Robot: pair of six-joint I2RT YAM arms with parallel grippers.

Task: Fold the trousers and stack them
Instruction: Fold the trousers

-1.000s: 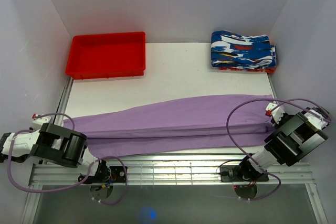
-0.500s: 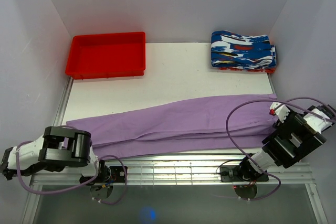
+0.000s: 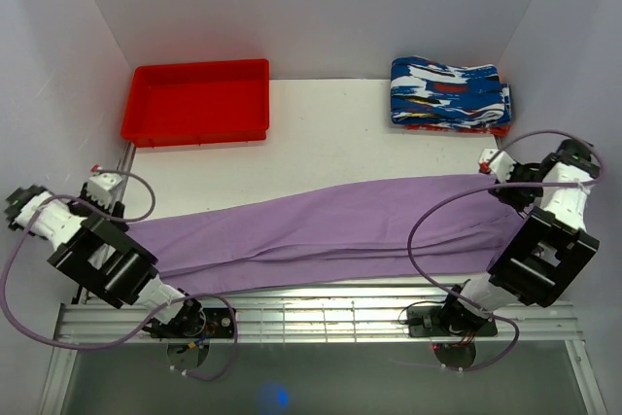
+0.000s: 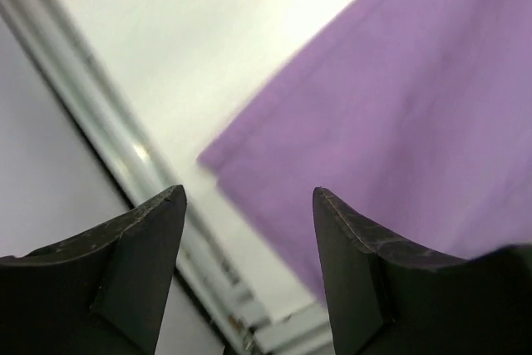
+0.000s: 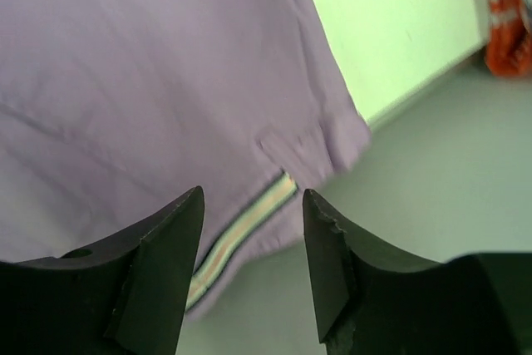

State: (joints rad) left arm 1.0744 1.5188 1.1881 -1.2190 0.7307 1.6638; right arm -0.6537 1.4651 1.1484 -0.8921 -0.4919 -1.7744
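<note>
Just beneath left hand [image 4: 249,191], trousers [image 4: 416,122]

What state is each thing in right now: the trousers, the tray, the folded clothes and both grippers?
Lilac soft cloth trousers: lying flat, stretched out long, not held.
Red rectangular plastic tray: empty.
Blue-white-red patterned cloth garments: folded, stacked.
Left gripper: open, holding nothing, above one trouser end.
Right gripper: open, holding nothing, above the other end.

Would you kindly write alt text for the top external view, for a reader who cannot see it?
Lilac trousers lie stretched across a white table, the left claw and right claw poised at their ends. A red tray sits far left, folded patterned garments far right.
</note>
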